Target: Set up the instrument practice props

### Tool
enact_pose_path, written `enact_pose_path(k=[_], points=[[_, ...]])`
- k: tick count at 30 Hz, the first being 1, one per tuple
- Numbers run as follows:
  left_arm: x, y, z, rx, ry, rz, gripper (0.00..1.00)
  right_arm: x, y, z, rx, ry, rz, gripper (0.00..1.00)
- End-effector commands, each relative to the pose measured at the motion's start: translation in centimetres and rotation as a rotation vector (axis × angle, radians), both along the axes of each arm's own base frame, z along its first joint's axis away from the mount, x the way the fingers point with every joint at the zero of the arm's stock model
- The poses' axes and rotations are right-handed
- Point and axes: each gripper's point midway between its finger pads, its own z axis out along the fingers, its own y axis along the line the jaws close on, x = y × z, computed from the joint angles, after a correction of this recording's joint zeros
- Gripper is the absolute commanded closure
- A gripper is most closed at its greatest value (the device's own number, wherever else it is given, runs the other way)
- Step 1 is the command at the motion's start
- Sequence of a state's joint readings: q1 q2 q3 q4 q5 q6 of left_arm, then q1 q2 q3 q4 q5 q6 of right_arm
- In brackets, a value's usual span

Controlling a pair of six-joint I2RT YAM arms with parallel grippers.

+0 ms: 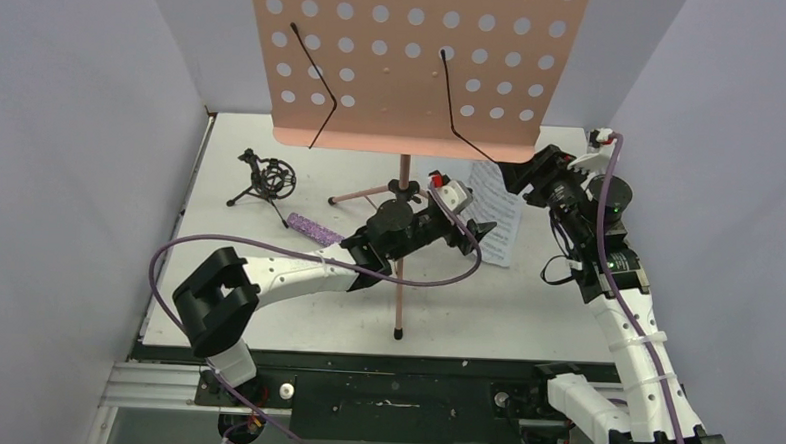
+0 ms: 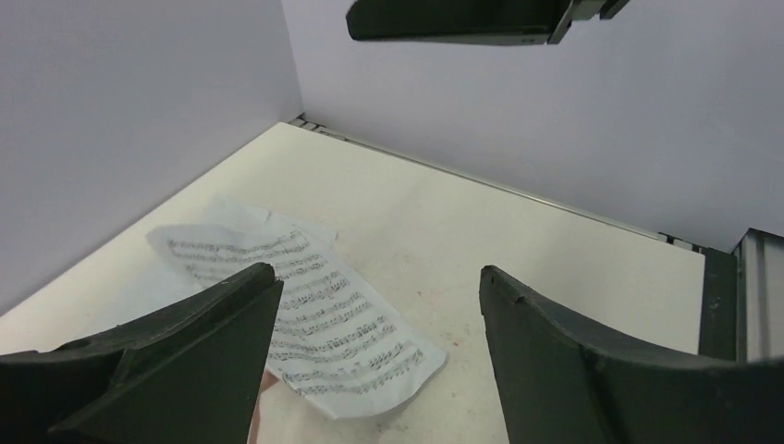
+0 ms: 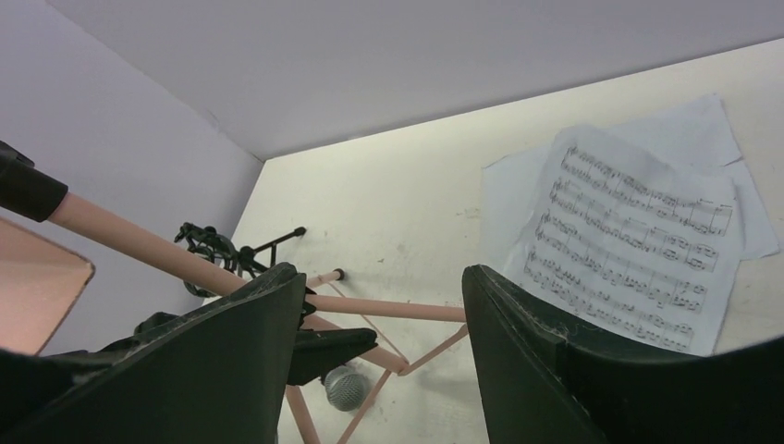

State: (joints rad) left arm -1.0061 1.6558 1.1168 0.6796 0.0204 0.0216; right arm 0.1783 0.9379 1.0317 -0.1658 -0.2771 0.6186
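Note:
The pink music stand (image 1: 401, 244) stands mid-table, its perforated desk (image 1: 416, 63) high at the back. Two white sheet-music pages (image 1: 499, 227) lie overlapping on the table to its right; they also show in the left wrist view (image 2: 314, 319) and the right wrist view (image 3: 638, 245). The purple glitter microphone (image 1: 314, 229) lies left of the pole, its grey head (image 3: 345, 387) under the stand's legs. The black tripod mic holder (image 1: 266, 181) stands at the back left. My left gripper (image 1: 472, 228) is open and empty well above the pages' near-left edge. My right gripper (image 1: 516, 175) is open and empty above their far end.
Grey walls close in the table on the left, back and right. The stand's pink legs (image 3: 398, 310) spread across the middle of the table. The right gripper's finger (image 2: 453, 18) hangs over the left wrist view. The left arm's purple cable (image 1: 268, 247) loops over the table.

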Motion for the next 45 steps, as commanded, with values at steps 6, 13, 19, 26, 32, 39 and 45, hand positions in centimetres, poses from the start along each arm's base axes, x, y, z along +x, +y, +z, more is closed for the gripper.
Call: enact_pose_path(k=[6,13,19,26,32,39,45], points=[[0.3,-0.4,-3.7,0.012,0.159,0.006,0.13,0.9,-0.8,-0.2,-0.06,-0.043,-0.048,0.32],[-0.4,0.1,-6.6,0.009,0.288,0.008,0.11,2.2,-1.2,-4.4,-0.083,0.059,-0.083,0.28],[-1.3,0.8,-8.0,-0.028,0.373,0.004,0.1,3.4,-0.6,-9.8,-0.075,0.194,-0.045,0.28],[-1.8,0.7,-9.8,-0.049,0.519,-0.015,0.09,4.4,-2.4,-16.4,-0.038,0.34,-0.063,0.28],[-0.9,-1.0,-11.2,-0.019,0.644,0.006,0.09,4.9,-6.8,-21.6,0.096,0.468,-0.095,0.28],[0.1,-3.7,-11.9,-0.078,0.711,-0.01,0.09,4.6,-12.3,-26.3,0.206,0.565,-0.276,0.28],[1.5,-6.3,-13.4,-0.097,0.745,-0.003,0.09,4.1,-13.7,-29.7,0.208,0.662,-0.354,0.28]])
